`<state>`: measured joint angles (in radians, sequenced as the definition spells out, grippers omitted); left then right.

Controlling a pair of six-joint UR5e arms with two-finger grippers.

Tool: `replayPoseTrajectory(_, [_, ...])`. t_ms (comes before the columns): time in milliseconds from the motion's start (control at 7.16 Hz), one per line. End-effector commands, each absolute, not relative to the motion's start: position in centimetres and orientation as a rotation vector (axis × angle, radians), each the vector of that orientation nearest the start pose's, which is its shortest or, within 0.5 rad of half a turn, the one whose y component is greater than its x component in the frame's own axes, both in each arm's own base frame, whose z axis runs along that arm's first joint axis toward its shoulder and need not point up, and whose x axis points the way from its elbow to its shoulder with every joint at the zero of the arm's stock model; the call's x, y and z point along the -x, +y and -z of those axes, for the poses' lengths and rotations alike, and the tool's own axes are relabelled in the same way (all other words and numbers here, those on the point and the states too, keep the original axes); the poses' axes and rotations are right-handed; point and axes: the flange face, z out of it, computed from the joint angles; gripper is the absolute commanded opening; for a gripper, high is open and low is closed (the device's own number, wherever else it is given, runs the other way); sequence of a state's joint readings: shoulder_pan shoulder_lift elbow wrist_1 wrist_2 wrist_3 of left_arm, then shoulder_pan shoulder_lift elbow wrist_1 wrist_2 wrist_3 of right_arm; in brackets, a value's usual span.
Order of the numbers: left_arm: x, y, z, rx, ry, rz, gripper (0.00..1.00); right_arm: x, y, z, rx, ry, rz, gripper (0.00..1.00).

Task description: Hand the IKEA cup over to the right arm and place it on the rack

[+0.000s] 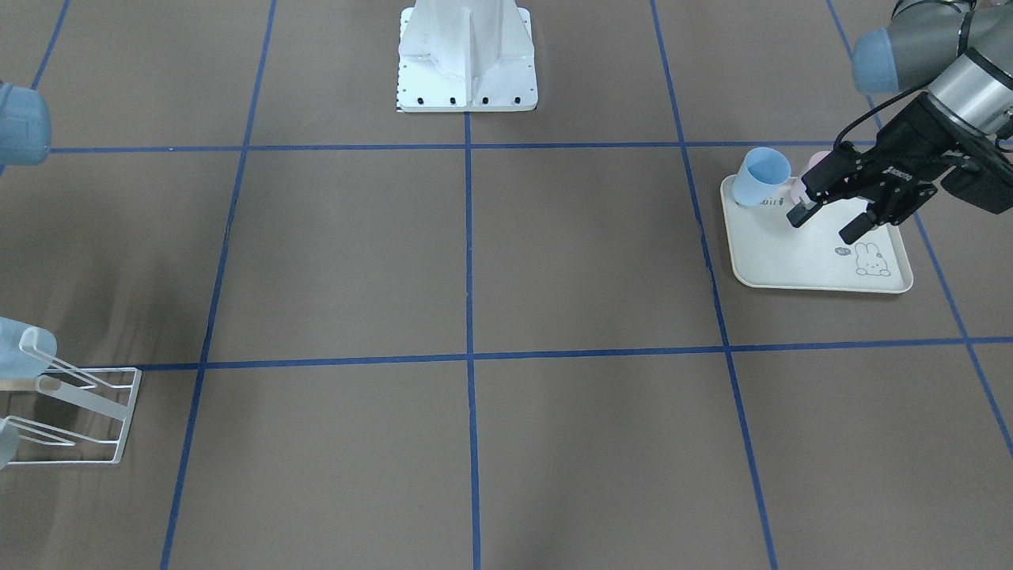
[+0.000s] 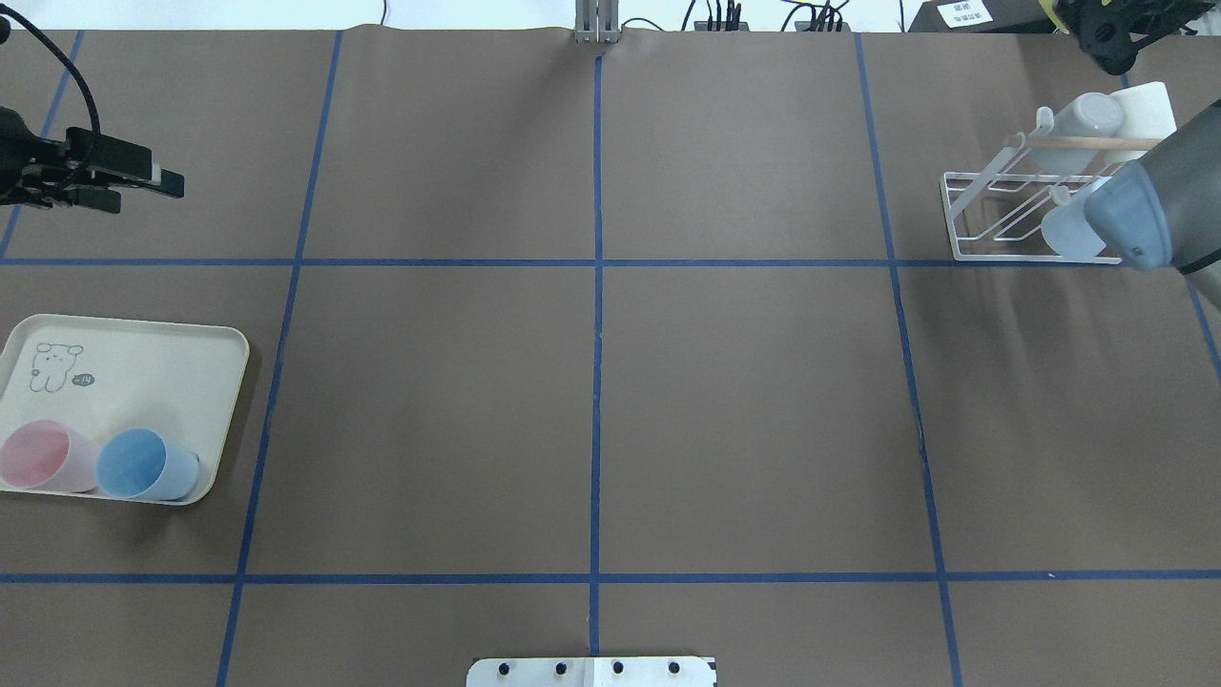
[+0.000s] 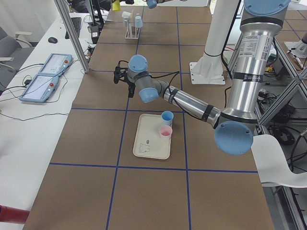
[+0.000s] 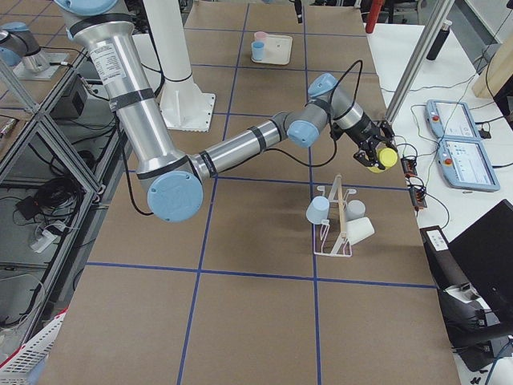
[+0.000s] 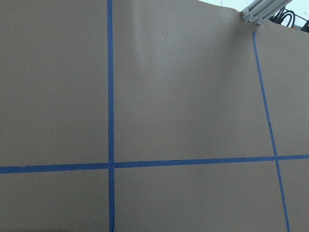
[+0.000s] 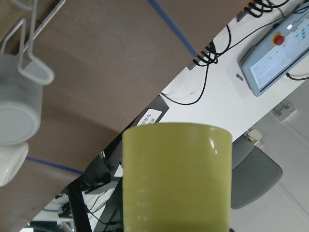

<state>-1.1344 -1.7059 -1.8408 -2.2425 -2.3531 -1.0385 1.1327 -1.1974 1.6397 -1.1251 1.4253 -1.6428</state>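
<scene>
My right gripper (image 4: 376, 153) is shut on a yellow-green IKEA cup (image 6: 176, 178), held in the air past the table's far edge, beyond the rack. The right arm (image 4: 240, 148) stretches out across the table to it. The white wire rack (image 2: 992, 215) with a wooden dowel stands at the far right and carries a pale blue cup (image 4: 318, 211) and a white cup (image 4: 361, 231). My left gripper (image 1: 825, 223) hangs open and empty above the table, on the far side of the tray.
A cream tray (image 2: 143, 367) with a rabbit print lies at the left and holds a blue cup (image 2: 143, 465) and a pink cup (image 2: 43, 456). The right arm's wrist (image 2: 1135, 219) hangs over the rack's near corner. The white robot base (image 1: 467, 59) stands mid-table.
</scene>
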Motion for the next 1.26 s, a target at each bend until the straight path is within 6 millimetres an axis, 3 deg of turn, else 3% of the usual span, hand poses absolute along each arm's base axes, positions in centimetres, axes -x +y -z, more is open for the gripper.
replayPoseTrajectory(0, [-16.6,-50.4,-37.5,-0.278,1.197,0.104,1.00,18.5,-63.4,-39.6,-0.626,0.872,1.952,0.37])
replayPoseTrajectory(419, [-16.6,-50.4,-37.5,-0.276,1.198,0.103,1.00,20.8,-61.3,-42.8,-0.530,0.924,1.982,0.38])
replayPoseTrajectory(559, [-16.6,-50.4,-37.5,-0.276,1.198,0.103,1.00,21.9,-60.9,-42.9,-0.519,0.944,1.988,0.39])
replayPoseTrajectory(1117, [-16.7,-50.4,-37.5,-0.276,1.199,0.103,1.00,23.3,-59.9,-44.6,-0.481,0.956,2.002,0.42])
